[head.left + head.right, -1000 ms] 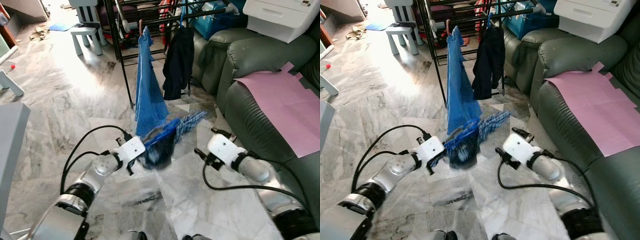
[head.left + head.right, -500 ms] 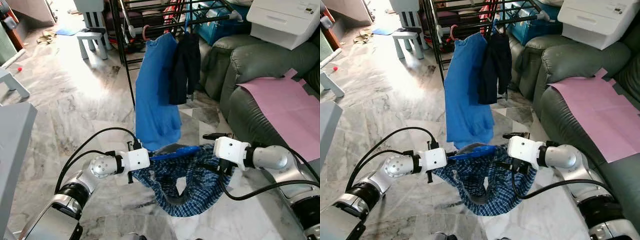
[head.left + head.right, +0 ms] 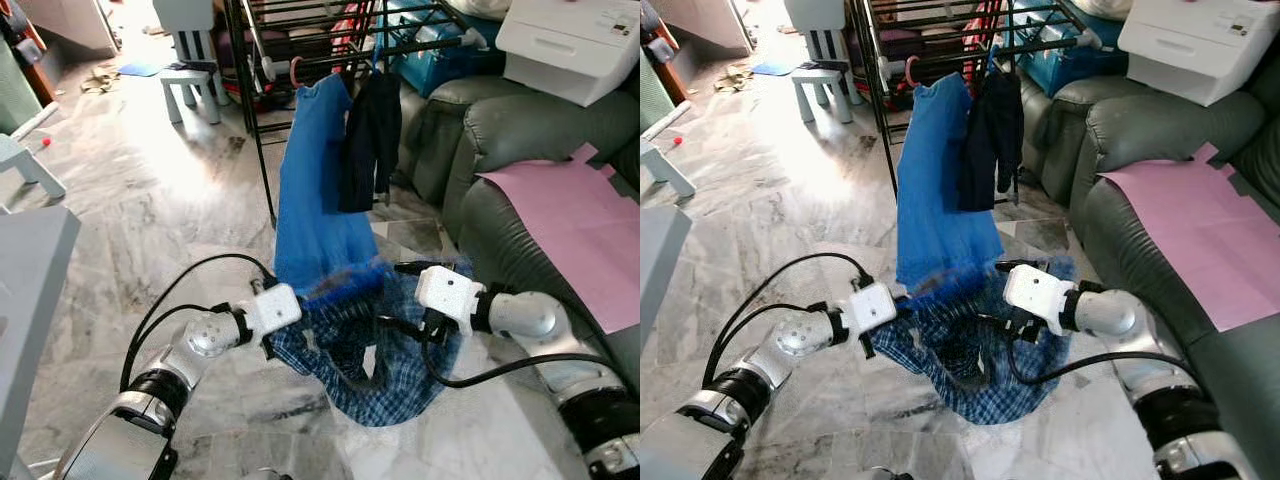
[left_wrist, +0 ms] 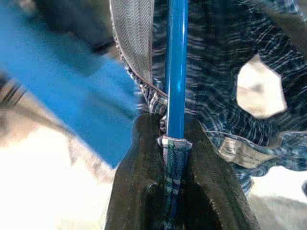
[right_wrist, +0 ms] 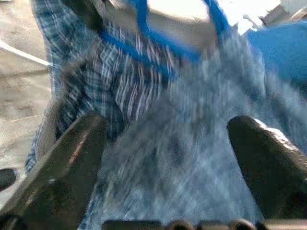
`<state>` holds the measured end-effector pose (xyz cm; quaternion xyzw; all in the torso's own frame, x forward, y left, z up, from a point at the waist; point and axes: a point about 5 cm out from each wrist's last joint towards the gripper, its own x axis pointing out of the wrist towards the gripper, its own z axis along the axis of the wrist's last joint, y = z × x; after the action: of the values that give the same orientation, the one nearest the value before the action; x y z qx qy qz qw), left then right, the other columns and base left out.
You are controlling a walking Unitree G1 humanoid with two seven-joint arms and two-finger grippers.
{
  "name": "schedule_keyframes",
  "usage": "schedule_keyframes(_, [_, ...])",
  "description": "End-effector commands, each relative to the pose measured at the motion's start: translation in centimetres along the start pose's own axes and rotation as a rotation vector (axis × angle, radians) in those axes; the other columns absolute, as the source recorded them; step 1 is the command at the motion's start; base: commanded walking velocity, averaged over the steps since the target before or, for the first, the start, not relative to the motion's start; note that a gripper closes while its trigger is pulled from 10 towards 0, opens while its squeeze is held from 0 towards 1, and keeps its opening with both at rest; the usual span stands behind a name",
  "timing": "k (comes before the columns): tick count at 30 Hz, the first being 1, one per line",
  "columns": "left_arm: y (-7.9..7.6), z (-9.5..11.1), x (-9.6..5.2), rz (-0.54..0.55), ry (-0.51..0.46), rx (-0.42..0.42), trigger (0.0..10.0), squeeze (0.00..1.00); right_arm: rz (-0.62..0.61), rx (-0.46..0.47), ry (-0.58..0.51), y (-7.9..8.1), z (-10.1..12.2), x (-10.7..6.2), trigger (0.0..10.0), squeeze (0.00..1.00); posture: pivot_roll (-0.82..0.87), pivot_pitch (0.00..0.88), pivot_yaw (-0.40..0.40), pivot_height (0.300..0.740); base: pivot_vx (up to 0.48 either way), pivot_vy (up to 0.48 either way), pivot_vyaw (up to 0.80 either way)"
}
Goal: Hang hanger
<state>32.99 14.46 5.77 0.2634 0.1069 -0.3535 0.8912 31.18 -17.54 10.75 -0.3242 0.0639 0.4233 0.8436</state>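
A brand label can be seen on the checked garment's waistband.

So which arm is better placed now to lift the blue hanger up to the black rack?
Left. Its gripper is shut on the blue plastic hanger, pinching some of the checked blue garment too. The right gripper is open, only facing the cloth. The black metal rack stands ahead.

Green sofa [image 3: 520, 130], pink sheet [image 3: 580, 220]
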Motion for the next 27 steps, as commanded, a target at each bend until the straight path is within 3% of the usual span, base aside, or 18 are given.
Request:
schedule_keyframes(1, [0.3, -0.7, -0.4, 0.049, 0.023, -0.045, 10.0, 0.00, -0.058, 0.022, 0.003, -0.2, -0.3, 0.0, 10.0, 0.00, -0.10, 0.000, 0.054, 0.740, 0.000, 0.000, 0.00])
schedule_keyframes(4, [0.6, -1.9, -0.7, 0.140, 0.077, -0.147, 10.0, 0.00, -0.137, 0.071, 0.001, 0.0, -0.6, 0.4, 10.0, 0.00, -0.09, 0.000, 0.053, 0.740, 0.000, 0.000, 0.00])
schedule_keyframes(5, [0.7, -2.7, -1.1, 0.207, 0.106, -0.231, 10.0, 0.00, -0.229, 0.130, 0.013, 0.0, -1.1, 0.8, 10.0, 0.00, -0.09, 0.000, 0.053, 0.740, 0.000, 0.000, 0.00])
schedule_keyframes(7, [0.7, -2.8, -1.1, 0.223, 0.114, -0.251, 10.0, 0.00, -0.253, 0.144, 0.017, 0.0, -1.2, 0.9, 10.0, 0.00, -0.09, 0.000, 0.053, 0.740, 0.000, 0.000, 0.00])
schedule_keyframes(11, [0.6, -4.7, -1.9, 0.339, 0.210, -0.364, 10.0, 0.00, -0.459, 0.374, 0.089, 0.4, -3.1, 1.9, 10.0, 0.00, -0.08, 0.000, 0.045, 0.740, 0.000, 0.000, 0.00])
schedule_keyframes(12, [0.6, -4.7, -1.9, 0.339, 0.210, -0.364, 10.0, 0.00, -0.459, 0.374, 0.089, 0.4, -3.1, 1.9, 10.0, 0.00, -0.08, 0.000, 0.045, 0.740, 0.000, 0.000, 0.00])
schedule_keyframes(17, [-0.4, -7.0, -2.8, 0.463, 0.364, -0.478, 10.0, 0.00, -0.669, 0.699, 0.243, 2.6, -5.9, 3.1, 10.0, 0.00, -0.07, 0.000, 0.046, 0.740, 0.000, 0.000, 0.00])
schedule_keyframes(24, [-1.6, -7.7, -2.8, 0.472, 0.431, -0.539, 10.0, 0.00, -0.718, 0.842, 0.311, 4.1, -7.0, 3.4, 10.0, 0.00, -0.07, 0.000, 0.048, 0.740, 0.000, 0.000, 0.00])
schedule_keyframes(27, [-2.6, -8.2, -2.7, 0.441, 0.507, -0.510, 10.0, 0.00, -0.702, 0.929, 0.383, 5.9, -8.0, 3.4, 10.0, 0.00, -0.07, 0.000, 0.048, 0.740, 0.000, 0.000, 0.00])
